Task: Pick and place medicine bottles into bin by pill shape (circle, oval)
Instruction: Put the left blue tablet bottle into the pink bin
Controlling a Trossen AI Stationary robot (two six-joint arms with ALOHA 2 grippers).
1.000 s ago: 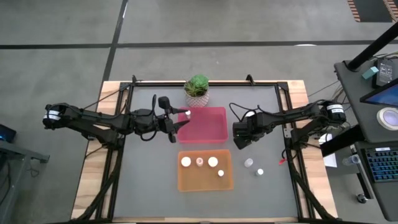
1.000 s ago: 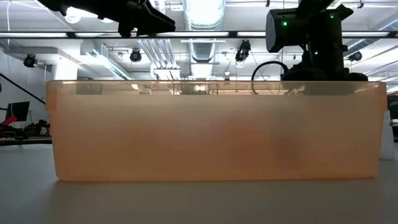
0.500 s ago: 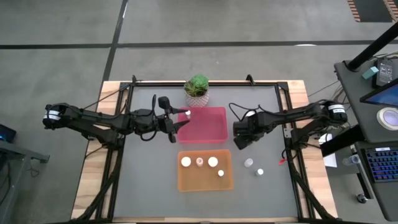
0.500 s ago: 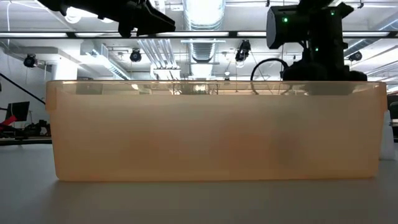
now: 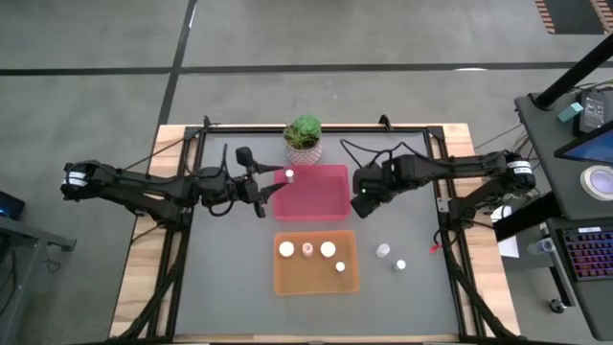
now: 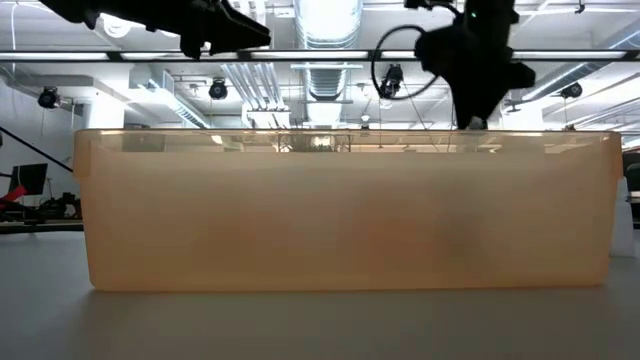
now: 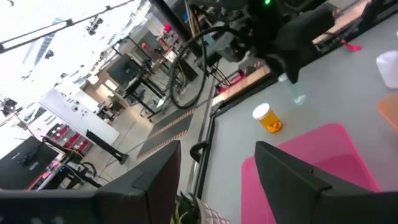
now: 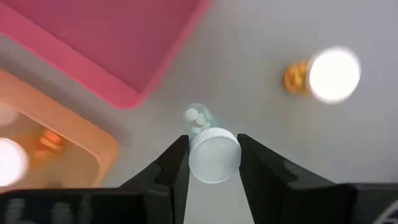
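Note:
My right gripper (image 5: 361,201) is shut on a clear medicine bottle (image 8: 198,117) with a white cap, just off the pink tray's (image 5: 314,192) right side. In the left wrist view the bottle (image 7: 298,97) hangs above the table. My left gripper (image 5: 270,190) is open and empty at the pink tray's left edge; in its wrist view one finger hides part of the tray (image 7: 311,155). A white-capped bottle (image 5: 289,174) stands in the pink tray's far left corner. Several bottles stand in the orange tray (image 5: 316,280). Two bottles (image 5: 383,251) (image 5: 400,264) rest on the table to its right. My right gripper pinches the bottle's white cap (image 8: 198,159) between its two fingers (image 8: 177,163), which come from above and point down. The clear body with round white pills hangs below the cap, clear of the table.
An orange bottle (image 8: 297,76) with a white cap stands on the table near the pink tray; it also shows in the left wrist view (image 7: 269,118). A potted plant (image 5: 304,134) stands behind the pink tray. The orange tray's wall (image 6: 340,215) fills the low view.
My right gripper has gone up and toward the table's far edge and the pink tray, turning at the wrist, still shut on the bottle. My left gripper has drawn back a little toward the table's left edge.

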